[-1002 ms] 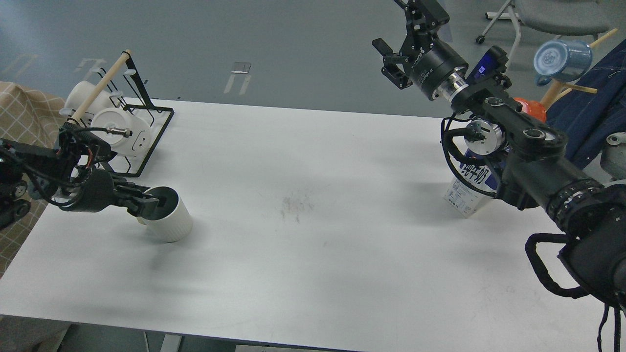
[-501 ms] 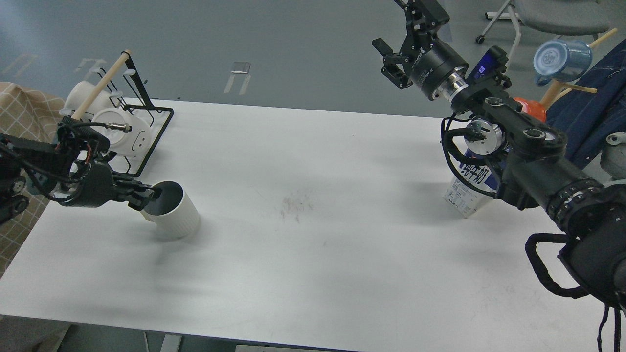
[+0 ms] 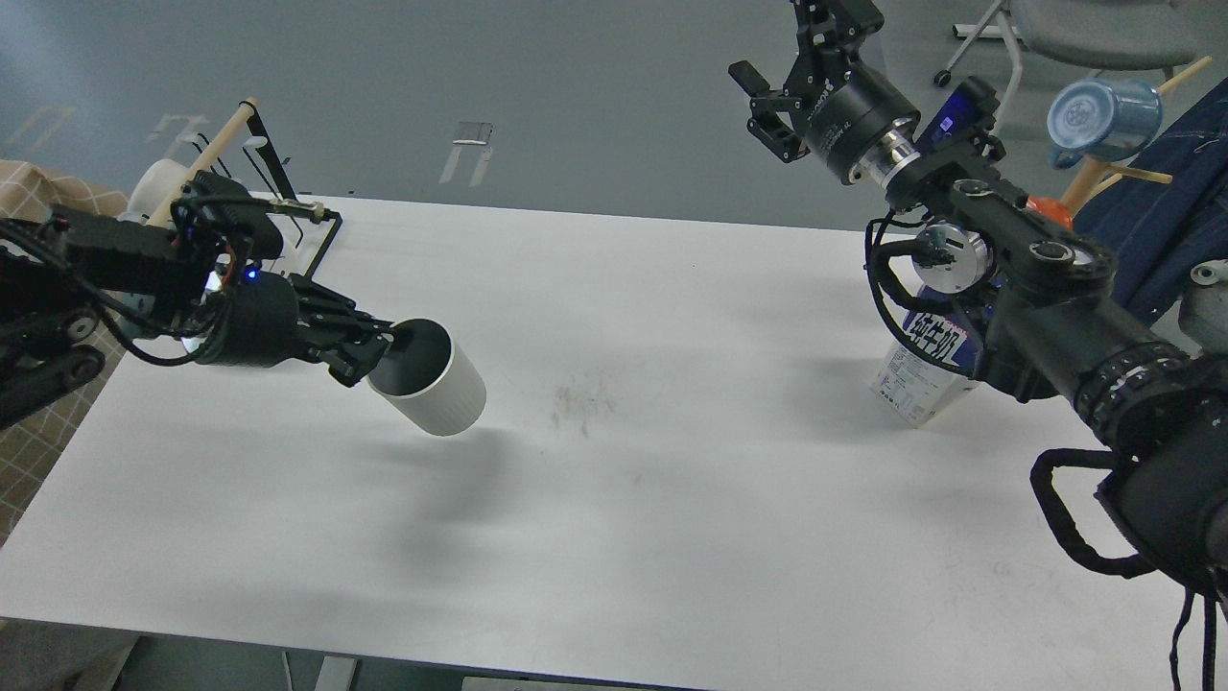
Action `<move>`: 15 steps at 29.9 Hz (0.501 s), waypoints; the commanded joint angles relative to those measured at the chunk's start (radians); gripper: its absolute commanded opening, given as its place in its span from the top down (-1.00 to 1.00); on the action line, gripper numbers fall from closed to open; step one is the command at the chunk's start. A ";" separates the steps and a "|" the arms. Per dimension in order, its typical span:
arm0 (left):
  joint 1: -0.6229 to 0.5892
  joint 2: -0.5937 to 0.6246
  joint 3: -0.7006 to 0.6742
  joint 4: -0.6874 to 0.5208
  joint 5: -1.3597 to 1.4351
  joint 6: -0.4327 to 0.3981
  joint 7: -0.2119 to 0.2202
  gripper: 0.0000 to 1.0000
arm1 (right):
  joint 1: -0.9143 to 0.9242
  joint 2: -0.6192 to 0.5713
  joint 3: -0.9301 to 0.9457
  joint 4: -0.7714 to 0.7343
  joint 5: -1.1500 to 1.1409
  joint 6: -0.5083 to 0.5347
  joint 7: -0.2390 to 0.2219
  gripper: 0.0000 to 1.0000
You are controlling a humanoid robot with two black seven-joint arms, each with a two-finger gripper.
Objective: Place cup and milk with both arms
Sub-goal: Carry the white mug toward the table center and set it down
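Take the grey smudge [image 3: 580, 398] in the middle of the counter [image 3: 672, 537] as your landmark. Just to its left, your left gripper [image 3: 376, 347] is clamped on the near rim of the white cup [image 3: 434, 378], one finger inside the mouth and one outside, and the cup hangs clear of the counter with its shadow below it. The cup is tilted: its long axis runs from the gripper down and toward the smudge, open mouth facing back along the arm, base leading. You will have to roll the base downward before it can stand. Well to the right of the smudge, the milk carton [image 3: 923, 369] stands on the counter, upright, mostly hidden behind your right arm's forearm. Farthest from the smudge, up beyond the counter's back edge, your right gripper [image 3: 763, 101] holds nothing, its fingers parted; the carton lies below and behind it, so that arm is the nearer one for the milk
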 commanded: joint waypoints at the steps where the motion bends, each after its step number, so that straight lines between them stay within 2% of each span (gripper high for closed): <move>1: -0.058 -0.110 0.004 0.015 0.008 0.000 0.022 1.00 | 0.005 0.000 0.000 0.001 0.001 0.000 0.000 -1.00; 7: -0.092 -0.287 0.021 0.123 0.015 0.000 0.043 1.00 | 0.012 0.000 0.000 0.001 0.001 0.000 0.000 -1.00; 15: -0.180 -0.443 0.182 0.271 0.022 0.000 0.052 1.00 | 0.012 0.000 0.002 0.001 0.003 0.000 0.000 -1.00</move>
